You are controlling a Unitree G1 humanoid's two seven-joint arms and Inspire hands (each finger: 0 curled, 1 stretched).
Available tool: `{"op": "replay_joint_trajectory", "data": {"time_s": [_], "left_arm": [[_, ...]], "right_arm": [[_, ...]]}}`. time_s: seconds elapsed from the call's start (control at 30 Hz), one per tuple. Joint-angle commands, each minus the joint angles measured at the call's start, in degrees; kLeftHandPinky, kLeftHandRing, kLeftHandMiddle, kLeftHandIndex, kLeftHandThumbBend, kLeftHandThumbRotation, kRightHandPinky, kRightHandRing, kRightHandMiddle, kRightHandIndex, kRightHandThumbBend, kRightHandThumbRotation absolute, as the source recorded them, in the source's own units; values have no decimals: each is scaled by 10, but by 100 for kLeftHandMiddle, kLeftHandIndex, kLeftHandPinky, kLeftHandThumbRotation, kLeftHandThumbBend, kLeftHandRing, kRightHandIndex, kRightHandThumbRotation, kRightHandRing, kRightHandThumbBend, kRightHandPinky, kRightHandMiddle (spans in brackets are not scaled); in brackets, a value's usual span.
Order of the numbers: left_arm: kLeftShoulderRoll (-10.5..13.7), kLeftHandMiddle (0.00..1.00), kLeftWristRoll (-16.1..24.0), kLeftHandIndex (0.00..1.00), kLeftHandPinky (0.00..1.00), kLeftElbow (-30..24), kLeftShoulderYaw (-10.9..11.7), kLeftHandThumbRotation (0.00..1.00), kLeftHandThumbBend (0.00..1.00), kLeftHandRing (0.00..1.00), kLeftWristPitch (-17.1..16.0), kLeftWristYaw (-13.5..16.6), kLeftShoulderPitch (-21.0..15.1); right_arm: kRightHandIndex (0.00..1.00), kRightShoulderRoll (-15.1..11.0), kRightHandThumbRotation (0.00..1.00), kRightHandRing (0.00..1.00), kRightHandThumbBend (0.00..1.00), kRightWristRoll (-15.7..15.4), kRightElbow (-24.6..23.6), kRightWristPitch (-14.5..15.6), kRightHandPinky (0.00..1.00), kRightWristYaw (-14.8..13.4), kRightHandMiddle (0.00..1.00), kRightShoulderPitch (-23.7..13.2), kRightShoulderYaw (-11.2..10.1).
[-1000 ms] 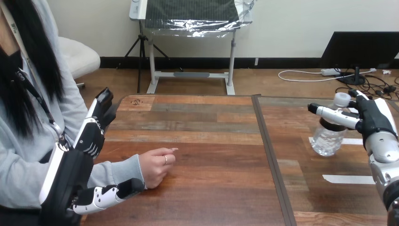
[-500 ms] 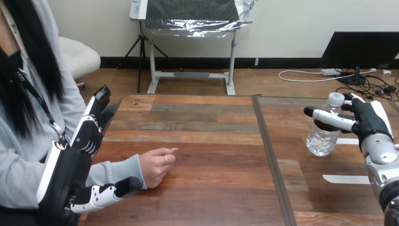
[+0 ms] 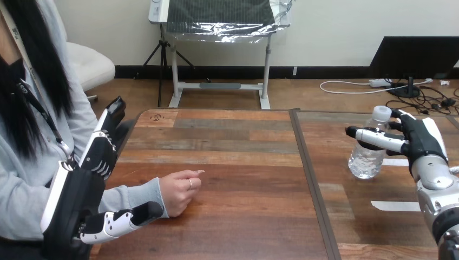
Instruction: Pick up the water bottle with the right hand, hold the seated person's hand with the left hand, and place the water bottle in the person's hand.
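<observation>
1. Over on the right half of the table (image 3: 243, 162) is the water bottle (image 3: 367, 158), clear with a white cap (image 3: 381, 112). It is upright, with its base just beside a white tape strip (image 3: 398, 162). I cannot tell whether the base is clear of the wood
2. Around it, not yet gripping, is the right hand (image 3: 425, 138): its fingers (image 3: 376, 138) are curled round the bottle's upper part, just under the cap, one lying across the front
3. To my eye the pick-up is not yet made, and the step in hand is getting the right hand round the bottle to grasp it
4. Well apart from the bottle, on the far side of the table's seam (image 3: 311, 184), the person's hand (image 3: 181, 189) rests on the wood, loosely curled and holding nothing
5. Beside the person's grey sleeve (image 3: 135, 196) stands the left hand (image 3: 97, 157). Its fingers are straight and apart, pointing up behind the forearm, and its thumb (image 3: 116, 222) lies along the near side by the cuff. The forearm sits between them, not gripped
6. Next, I'd judge, the left hand must close on the person's hand to steady it, that hand needs to open, and the right hand must bring the bottle leftwards across the seam to it
</observation>
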Motion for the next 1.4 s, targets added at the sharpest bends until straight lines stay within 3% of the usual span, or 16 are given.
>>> {"op": "replay_joint_trajectory", "data": {"time_s": [0.0,0.6,0.87,1.37], "left_arm": [[7,100,-3,97,99,-30,5,53,100,100,0,0,-18],[2,100,4,95,98,-54,7,54,100,100,12,10,-6],[-2,100,3,95,97,-57,5,54,100,100,12,13,-3],[0,100,8,95,98,-61,4,53,100,100,10,13,2]], "right_arm": [[89,8,21,81,96,7,-7,-14,73,-5,85,-24,-8],[73,17,1,69,91,2,-8,-14,62,-37,72,-24,-9],[65,23,0,64,91,3,-8,-11,57,-57,67,-26,-12],[54,33,0,42,87,13,-8,-6,36,-76,49,-30,-24]]}}
